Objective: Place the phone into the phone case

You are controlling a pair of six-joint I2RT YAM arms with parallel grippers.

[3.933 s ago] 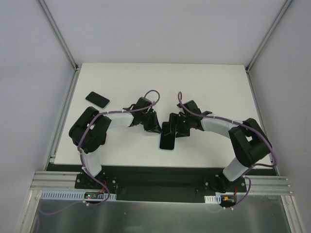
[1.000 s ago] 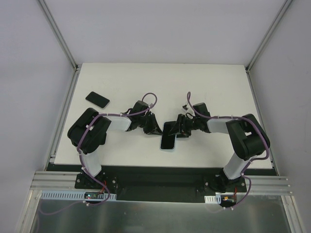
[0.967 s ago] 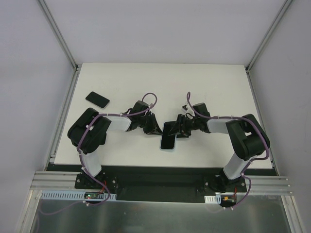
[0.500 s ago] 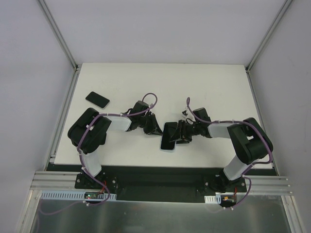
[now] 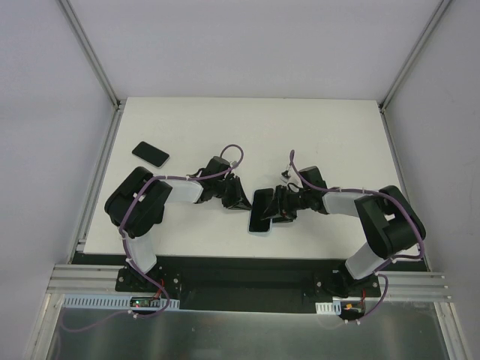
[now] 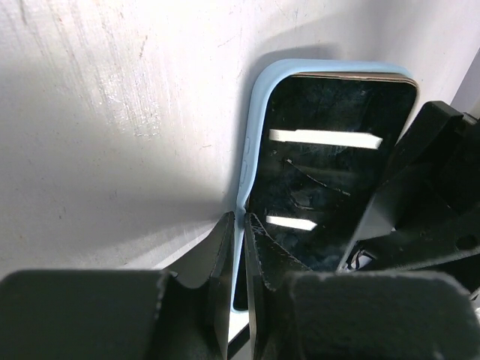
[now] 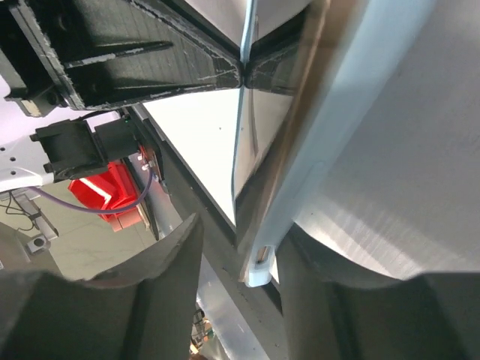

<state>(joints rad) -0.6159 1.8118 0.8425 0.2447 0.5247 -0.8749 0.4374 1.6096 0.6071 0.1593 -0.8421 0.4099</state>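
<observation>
A black phone lies in a light-blue phone case near the table's front middle. In the left wrist view the phone's screen fills the case. My left gripper is shut on the case's left rim, which shows pinched between its tips. My right gripper is at the phone's right edge. In the right wrist view its jaws stand wide apart, with the case's edge and corner between them, close to the right finger.
A second flat black device lies at the back left of the white table. The table's front edge and black base rail are just in front of the phone. White walls enclose the sides.
My right gripper has slid down along the phone's right edge toward the front, with the forearm dropping lower. My left gripper stays shut on the case rim. The phone has barely shifted.
</observation>
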